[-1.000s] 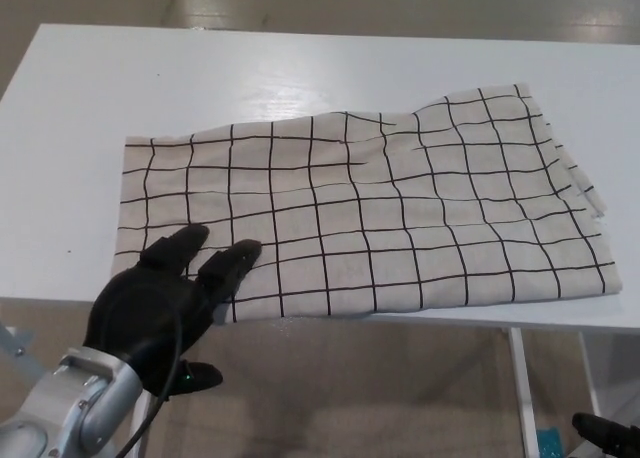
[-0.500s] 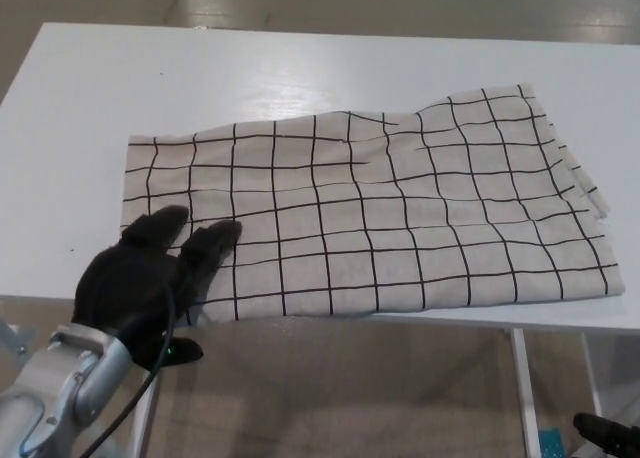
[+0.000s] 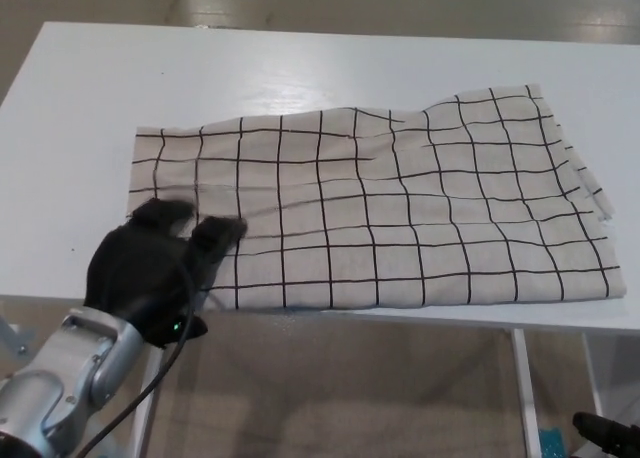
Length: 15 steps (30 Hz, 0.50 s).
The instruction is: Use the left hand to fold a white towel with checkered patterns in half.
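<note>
The white towel (image 3: 400, 208) with a black grid pattern lies spread flat across the white table (image 3: 300, 68), its long side along the table's near edge. My left hand (image 3: 150, 268) covers the towel's near-left corner at the table's front edge, and that corner is hidden under it. Whether the hand has hold of the cloth does not show. A small black part of my right hand (image 3: 605, 433) shows low at the bottom right, below table height and far from the towel.
The towel's right end (image 3: 600, 208) is slightly rumpled and lies near the table's right side. A white table leg (image 3: 520, 388) stands under the front edge at the right. Beige floor shows below and behind the table.
My left hand has moved forward onto the towel's near-left corner. The towel's left edge has shifted a little to the right and away from me.
</note>
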{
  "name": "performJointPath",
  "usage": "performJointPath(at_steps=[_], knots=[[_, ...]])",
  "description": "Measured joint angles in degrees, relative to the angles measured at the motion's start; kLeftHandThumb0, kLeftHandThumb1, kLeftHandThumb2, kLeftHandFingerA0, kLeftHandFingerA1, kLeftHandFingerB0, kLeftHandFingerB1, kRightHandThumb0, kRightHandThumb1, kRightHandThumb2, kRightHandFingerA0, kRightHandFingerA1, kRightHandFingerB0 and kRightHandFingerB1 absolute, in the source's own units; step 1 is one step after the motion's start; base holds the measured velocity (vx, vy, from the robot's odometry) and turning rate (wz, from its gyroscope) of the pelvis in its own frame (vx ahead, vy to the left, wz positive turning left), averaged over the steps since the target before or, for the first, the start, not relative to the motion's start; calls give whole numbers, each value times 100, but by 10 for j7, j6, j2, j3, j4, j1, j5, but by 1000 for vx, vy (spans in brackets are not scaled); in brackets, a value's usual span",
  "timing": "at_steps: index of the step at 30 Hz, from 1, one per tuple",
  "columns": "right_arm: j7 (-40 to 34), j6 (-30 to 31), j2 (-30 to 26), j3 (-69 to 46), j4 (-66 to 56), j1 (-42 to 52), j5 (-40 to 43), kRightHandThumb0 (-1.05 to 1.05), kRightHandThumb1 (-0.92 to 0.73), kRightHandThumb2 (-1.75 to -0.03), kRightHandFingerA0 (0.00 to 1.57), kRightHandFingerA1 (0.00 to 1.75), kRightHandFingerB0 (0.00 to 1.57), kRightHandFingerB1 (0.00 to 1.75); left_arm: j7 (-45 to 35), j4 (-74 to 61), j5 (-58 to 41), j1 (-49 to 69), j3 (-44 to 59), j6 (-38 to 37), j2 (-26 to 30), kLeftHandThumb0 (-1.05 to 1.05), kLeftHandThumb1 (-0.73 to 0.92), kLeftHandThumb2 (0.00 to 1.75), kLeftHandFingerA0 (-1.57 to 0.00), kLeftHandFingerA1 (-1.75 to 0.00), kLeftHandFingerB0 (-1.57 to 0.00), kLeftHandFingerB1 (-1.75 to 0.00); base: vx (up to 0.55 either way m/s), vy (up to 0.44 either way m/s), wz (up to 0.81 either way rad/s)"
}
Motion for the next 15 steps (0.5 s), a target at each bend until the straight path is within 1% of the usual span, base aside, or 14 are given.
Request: performJointPath(at_steps=[1, 2, 5, 6, 7, 15], knots=[[0, 0, 0, 0, 0, 0, 0, -62, -60, -59, 46, 39, 57, 41, 10, 4, 3, -3, -1, -1, -1, -27, 56, 58, -80, -164, -80, -151, 0, 0, 0], [0, 0, 0, 0, 0, 0, 0, -62, -60, -59, 46, 39, 58, 42, 26, 11, 5, -9, -4, -4, -4, -23, 60, 54, -73, -175, -70, -167, 0, 0, 0], [0, -1, 1, 0, -1, 0, 0, -62, -60, -59, 46, 39, 58, 42, 51, 27, 7, -18, -9, -11, -8, -22, 62, 54, -73, -175, -66, -166, 0, 0, 0], [0, -2, 1, 0, -1, 0, 0, -62, -60, -59, 47, 39, 58, 42, 58, 31, 7, -20, -10, -15, -8, -22, 61, 57, -75, -175, -64, -167, 0, 0, 0], [0, -2, 1, 0, -1, 0, 0, -62, -60, -59, 47, 39, 58, 42, 58, 31, 7, -20, -10, -15, -8, -21, 60, 56, -78, -175, -64, -168, 0, 0, 0], [0, -4, 0, 1, 0, 0, -1, -62, -61, -59, 49, 41, 56, 41, 82, 54, 0, -25, -6, -56, -5, -21, 60, 56, -78, -175, -64, -169, 0, 0, 0]])
